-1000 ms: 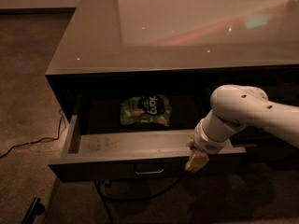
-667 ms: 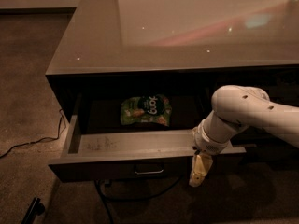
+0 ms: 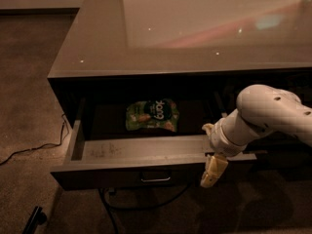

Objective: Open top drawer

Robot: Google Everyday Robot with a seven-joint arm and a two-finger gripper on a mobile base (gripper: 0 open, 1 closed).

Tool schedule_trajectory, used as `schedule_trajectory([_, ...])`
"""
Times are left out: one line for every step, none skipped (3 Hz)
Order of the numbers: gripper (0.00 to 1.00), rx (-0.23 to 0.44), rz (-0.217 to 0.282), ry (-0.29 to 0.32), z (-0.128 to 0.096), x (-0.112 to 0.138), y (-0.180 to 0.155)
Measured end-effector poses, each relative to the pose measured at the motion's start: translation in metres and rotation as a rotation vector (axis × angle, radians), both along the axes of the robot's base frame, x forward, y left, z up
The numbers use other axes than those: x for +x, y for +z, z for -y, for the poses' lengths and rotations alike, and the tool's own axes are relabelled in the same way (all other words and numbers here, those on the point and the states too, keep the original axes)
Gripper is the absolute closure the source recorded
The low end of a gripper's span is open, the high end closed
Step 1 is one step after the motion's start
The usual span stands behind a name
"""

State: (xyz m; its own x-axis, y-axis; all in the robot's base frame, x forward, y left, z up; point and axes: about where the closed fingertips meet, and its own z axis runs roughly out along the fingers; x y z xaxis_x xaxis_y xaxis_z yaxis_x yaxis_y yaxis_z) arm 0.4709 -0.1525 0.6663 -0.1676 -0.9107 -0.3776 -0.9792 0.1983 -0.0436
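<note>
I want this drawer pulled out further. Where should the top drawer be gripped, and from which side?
The metal loop handle centred on the top drawer's front panel, from the front: it is the only protruding part. The claw hangs just right of it.

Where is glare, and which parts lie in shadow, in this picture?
Camera view: dim, warm light; the glossy countertop carries pale glare with a pinkish streak; the open top drawer is in deep shadow at its rear, around the green packet; the pale hand hangs before the drawer front, right of its handle.
</note>
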Motion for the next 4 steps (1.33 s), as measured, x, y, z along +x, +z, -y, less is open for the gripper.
schedule_trajectory([0.00, 0.023, 0.049, 0.001, 0.001, 0.006, 0.012])
schedule_trajectory([0.18, 0.042, 0.095, -0.028, 0.006, 0.013, 0.021])
schedule_trajectory([0.42, 0.045, 0.119, -0.045, 0.009, 0.018, 0.027])
schedule_trajectory([0.65, 0.045, 0.119, -0.045, 0.009, 0.018, 0.027])
